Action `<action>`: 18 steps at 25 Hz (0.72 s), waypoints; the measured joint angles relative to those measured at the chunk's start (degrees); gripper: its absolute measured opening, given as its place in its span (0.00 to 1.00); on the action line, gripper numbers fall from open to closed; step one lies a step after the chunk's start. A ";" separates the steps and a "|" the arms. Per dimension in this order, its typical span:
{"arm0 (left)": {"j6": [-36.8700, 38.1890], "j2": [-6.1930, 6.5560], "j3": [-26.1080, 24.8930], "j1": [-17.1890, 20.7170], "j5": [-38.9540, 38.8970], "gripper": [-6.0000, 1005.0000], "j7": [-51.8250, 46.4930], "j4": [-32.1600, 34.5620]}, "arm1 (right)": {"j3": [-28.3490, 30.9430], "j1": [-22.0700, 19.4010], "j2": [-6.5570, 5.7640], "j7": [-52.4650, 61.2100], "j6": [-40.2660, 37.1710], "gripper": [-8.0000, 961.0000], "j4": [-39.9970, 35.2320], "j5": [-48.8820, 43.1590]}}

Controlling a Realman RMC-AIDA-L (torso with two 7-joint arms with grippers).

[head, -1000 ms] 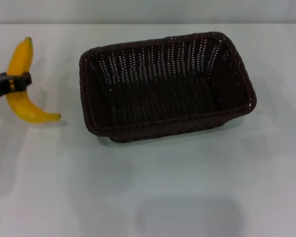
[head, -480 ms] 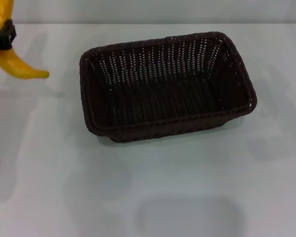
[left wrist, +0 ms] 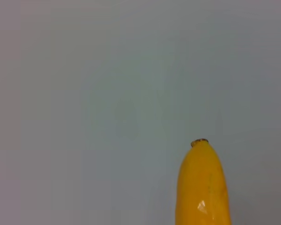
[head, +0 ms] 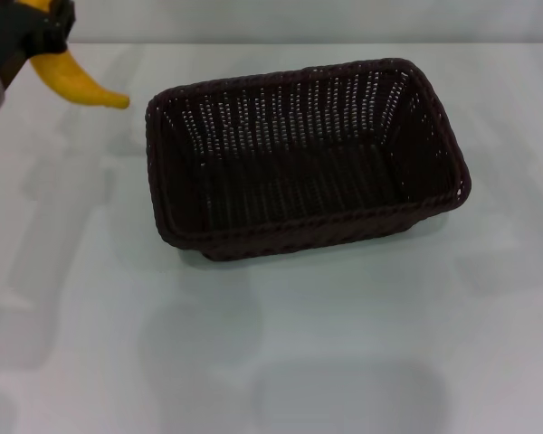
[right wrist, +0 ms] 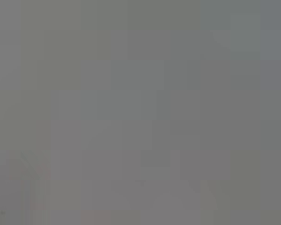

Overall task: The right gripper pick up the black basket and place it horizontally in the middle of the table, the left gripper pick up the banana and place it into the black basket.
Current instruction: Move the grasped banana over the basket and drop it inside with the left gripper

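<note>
Your left gripper sits at the far left corner of the head view, raised above the table, its black fingers clamped on the banana. Only the banana's lower stretch shows there — it pokes out from under the gripper and tapers toward the basket, its tip hanging in the air just short of the basket's left rim. In the left wrist view you get one rounded end of the banana with a small dark tip, and bare white tabletop behind it.

The black basket rests on the table near the middle, long side running across your view, slightly skewed, open side up, with nothing inside it.

Your right gripper appears in no view — the right wrist camera gives you only a flat grey field.
</note>
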 joint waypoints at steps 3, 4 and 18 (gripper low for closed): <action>0.96 0.06 1.14 -0.77 0.01 0.49 0.03 -0.05 | 0.07 0.07 0.00 0.00 0.01 0.70 0.00 0.07; 1.35 0.10 1.66 -0.98 0.01 0.49 0.04 -0.05 | 0.07 0.10 0.00 0.00 0.02 0.70 0.00 0.06; 4.46 -0.15 10.62 -5.40 -0.92 0.50 -0.60 -0.81 | 0.07 0.93 0.00 -0.05 0.14 0.70 -0.33 -0.05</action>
